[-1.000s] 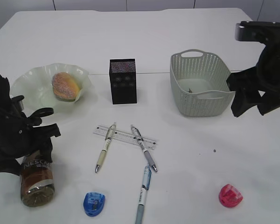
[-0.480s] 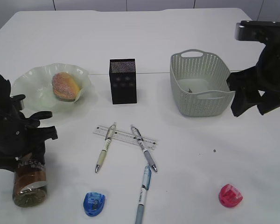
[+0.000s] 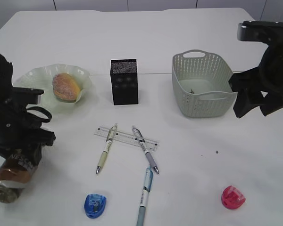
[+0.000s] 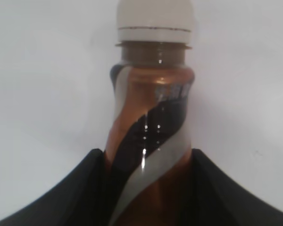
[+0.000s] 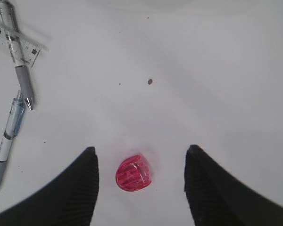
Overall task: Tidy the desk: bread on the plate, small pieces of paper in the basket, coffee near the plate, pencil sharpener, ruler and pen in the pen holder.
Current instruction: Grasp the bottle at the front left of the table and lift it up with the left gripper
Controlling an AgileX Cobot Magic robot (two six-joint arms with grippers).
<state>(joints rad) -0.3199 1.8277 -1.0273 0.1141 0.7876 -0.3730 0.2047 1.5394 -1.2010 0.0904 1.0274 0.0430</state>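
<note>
My left gripper (image 3: 26, 153) is shut on the brown coffee bottle (image 3: 12, 175), which hangs tilted at the table's left front; in the left wrist view the bottle (image 4: 151, 127) fills the jaws (image 4: 146, 162). The bread (image 3: 66, 86) lies on the pale green plate (image 3: 26, 84). The ruler (image 3: 127, 137) lies under two pens (image 3: 107, 148) (image 3: 145, 149), and a third pen (image 3: 145, 193) lies in front. A blue sharpener (image 3: 95, 205) and a red sharpener (image 3: 233, 197) lie at the front. My right gripper (image 5: 140, 162) is open, high above the red sharpener (image 5: 133, 173).
The black pen holder (image 3: 124, 81) stands at mid table. The grey basket (image 3: 203, 84) at the right holds a small scrap. The right arm (image 3: 266, 80) hangs beside the basket's right side. Ruler end (image 5: 19, 37) and pens (image 5: 9, 127) show in the right wrist view.
My left gripper has carried the coffee bottle to the left and tilted it, its base swinging down-left. The right arm has not moved.
</note>
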